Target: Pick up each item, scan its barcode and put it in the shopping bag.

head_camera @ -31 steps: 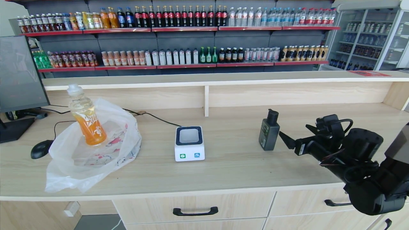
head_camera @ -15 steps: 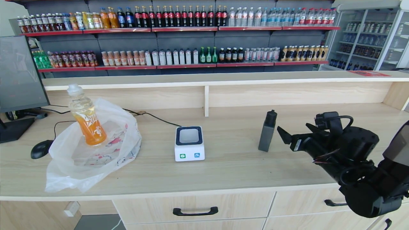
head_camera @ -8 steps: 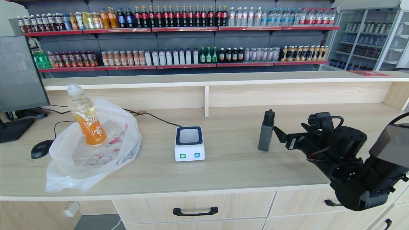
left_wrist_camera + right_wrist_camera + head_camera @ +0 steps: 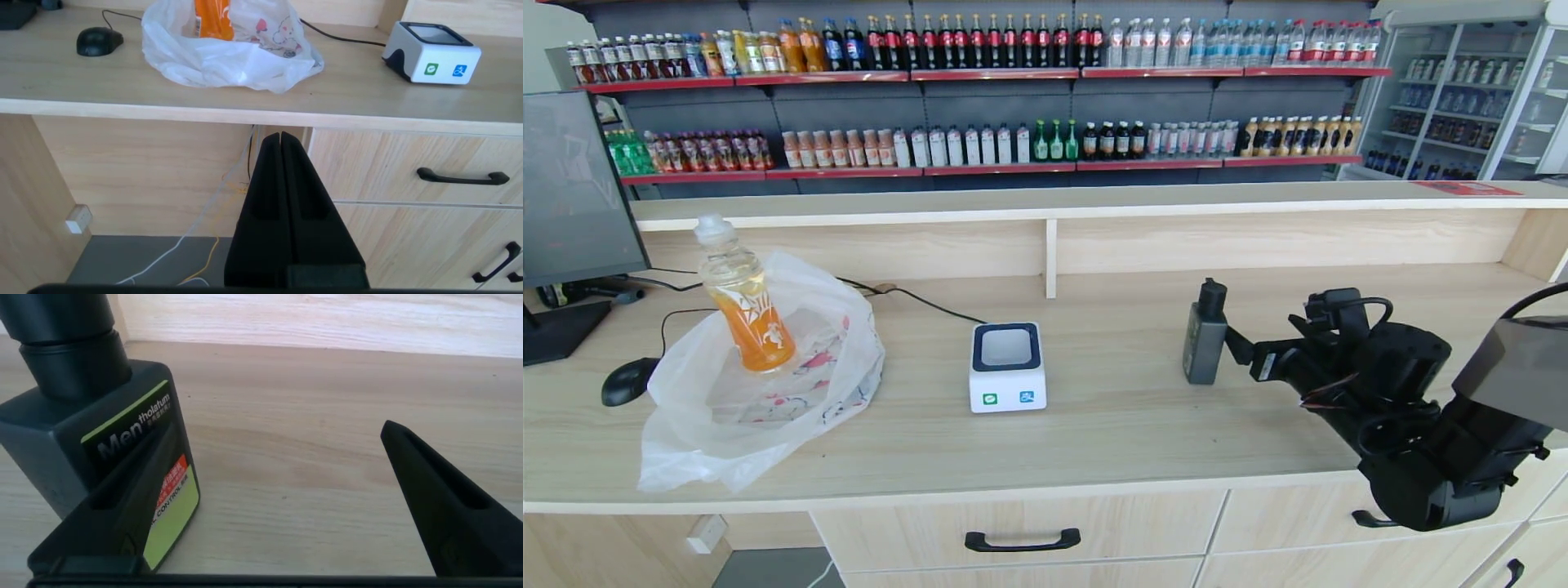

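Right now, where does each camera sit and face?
Head view: high, facing down at the counter; right gripper beside the grey bottle.
Left wrist view: before the counter, facing its drawers; left gripper shut.
Right wrist view: low over counter, facing the bottle; fingers open.
Shared: head and left wrist see the scanner.

**Where things sit on the counter**

On the counter (image 4: pixel 1127 425) I see the shopping bag (image 4: pixel 727 416) toward the left edge, with a drink bottle (image 4: pixel 742 298) standing in it. The mouse (image 4: pixel 627 381) lies just left of the bag, and the monitor (image 4: pixel 568 188) is at the far left corner. The scanner (image 4: pixel 1007 367) sits mid-counter. Well right of it stands the toiletry bottle (image 4: pixel 1204 335), with the right gripper (image 4: pixel 1232 343) just beside it. The left gripper (image 4: pixel 281 143) is in front of the counter, at about the height of its top.
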{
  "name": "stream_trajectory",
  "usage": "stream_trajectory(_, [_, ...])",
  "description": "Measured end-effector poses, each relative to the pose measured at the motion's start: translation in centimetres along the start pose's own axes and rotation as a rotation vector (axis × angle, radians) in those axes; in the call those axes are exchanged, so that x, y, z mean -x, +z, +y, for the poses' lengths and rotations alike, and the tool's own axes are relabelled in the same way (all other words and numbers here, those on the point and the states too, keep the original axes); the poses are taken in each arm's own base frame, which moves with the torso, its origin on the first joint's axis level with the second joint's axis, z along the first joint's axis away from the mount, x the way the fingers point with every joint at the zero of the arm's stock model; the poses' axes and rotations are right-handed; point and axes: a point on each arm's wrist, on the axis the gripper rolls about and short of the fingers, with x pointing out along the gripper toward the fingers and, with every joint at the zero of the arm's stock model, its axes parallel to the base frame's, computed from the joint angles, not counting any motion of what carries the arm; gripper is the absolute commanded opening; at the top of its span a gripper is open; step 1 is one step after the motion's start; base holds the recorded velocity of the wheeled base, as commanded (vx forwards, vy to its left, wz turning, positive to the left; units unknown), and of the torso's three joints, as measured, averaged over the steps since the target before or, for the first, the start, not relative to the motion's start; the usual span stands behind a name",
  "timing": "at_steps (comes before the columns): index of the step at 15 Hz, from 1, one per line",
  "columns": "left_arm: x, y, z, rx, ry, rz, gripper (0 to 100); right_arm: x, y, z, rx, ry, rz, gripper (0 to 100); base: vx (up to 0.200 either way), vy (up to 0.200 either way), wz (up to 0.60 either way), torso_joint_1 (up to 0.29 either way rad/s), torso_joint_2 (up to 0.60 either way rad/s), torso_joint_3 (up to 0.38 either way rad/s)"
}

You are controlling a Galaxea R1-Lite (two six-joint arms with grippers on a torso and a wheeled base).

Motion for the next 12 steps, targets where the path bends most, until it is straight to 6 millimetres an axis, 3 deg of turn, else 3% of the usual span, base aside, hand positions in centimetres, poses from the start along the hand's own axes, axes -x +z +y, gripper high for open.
stream_trajectory(6, [0.0, 0.0, 0.0, 0.000, 0.000, 0.000, 0, 0.1, -0.7, -1.2, 0.003, -0.031, 0.023, 100, 0.000, 0.000, 0.00, 0.000, 0.00, 0.000])
stream_trajectory(9, [0.0, 0.0, 0.0, 0.000, 0.000, 0.000, 0, 1.8, -0.9, -2.1, 0.004, -0.059, 0.070, 100, 0.000, 0.000, 0.00, 0.000, 0.00, 0.000])
stream_trajectory(12, [0.0, 0.0, 0.0, 0.000, 0.000, 0.000, 0, 4.0, -0.1, -1.5, -0.005, -0.041, 0.094, 100, 0.000, 0.000, 0.00, 0.000, 0.00, 0.000])
